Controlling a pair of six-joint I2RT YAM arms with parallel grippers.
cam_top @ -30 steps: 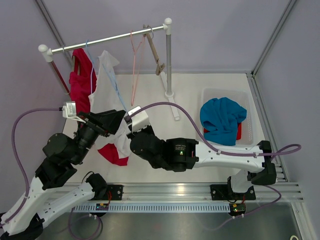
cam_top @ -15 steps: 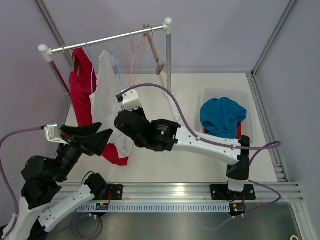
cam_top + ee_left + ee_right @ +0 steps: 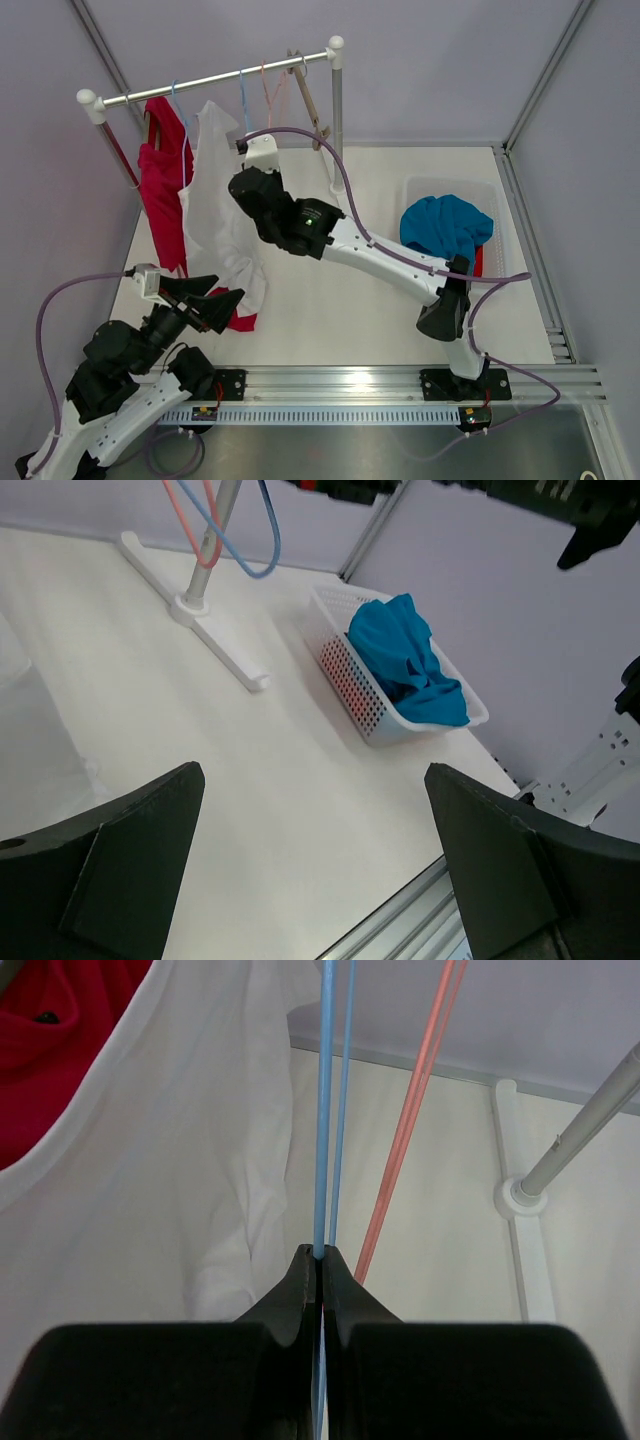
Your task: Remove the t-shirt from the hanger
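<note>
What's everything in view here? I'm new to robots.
clothes rail: one, silver, back of the table
red t-shirt: one, red, rail's left end
white t-shirt: one, white, beside the red
blue hangers: two, blue, on the rail
pink hanger: one, pink, beside the blue
wooden hangers: two, brown, rail's left and right ends
basket: one, white, table's right side
blue cloth: one, blue, in the basket
left claw: one, black, open, front-left
right claw: one, black, gripping blue hanger
</note>
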